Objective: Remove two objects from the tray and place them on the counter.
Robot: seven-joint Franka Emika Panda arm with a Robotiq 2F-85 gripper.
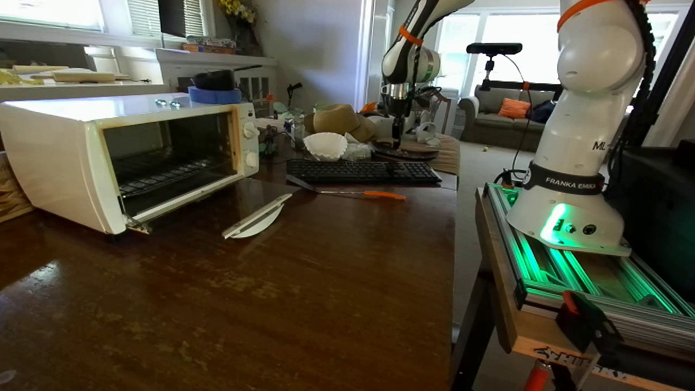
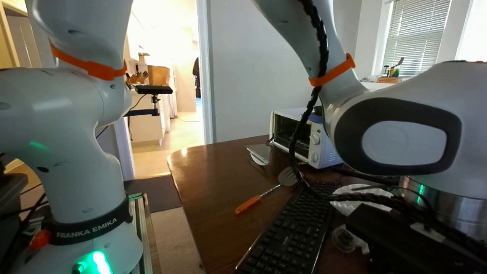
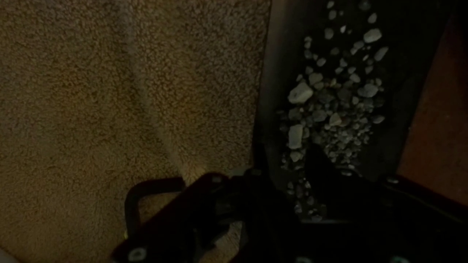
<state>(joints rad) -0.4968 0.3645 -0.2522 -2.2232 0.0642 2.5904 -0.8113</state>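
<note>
The end effector [image 3: 287, 148] stands with its fingers apart, and stones [image 3: 342, 120] show in the gap between the fingertips. In the wrist view, one fingertip overlaps the side of the tray [image 3: 400, 91] that borders a tan pile surface [image 3: 109, 91]; the other overlaps the stones. Contact cannot be determined. The tray lies below the end effector and contains grey and off-white stones of mixed sizes, spread in a band along its length. Its long axis runs from bottom to top of the wrist view, leaning slightly right toward the top; the upper end is cut off by the frame. In an exterior view, the end effector points downward past the keyboard [image 1: 364, 171], near the edge of the desk [image 1: 326, 304] that faces the robot base [image 1: 567, 214]; detail under the fingertips is too small to read. A white fluted bowl [image 1: 326, 145] and a clear round container [image 2: 344, 239] with dark contents sit beside the keyboard. The toaster oven [image 1: 49, 157], well apart from that edge, is open-fronted and holds a wire rack [image 1: 163, 176].
</note>
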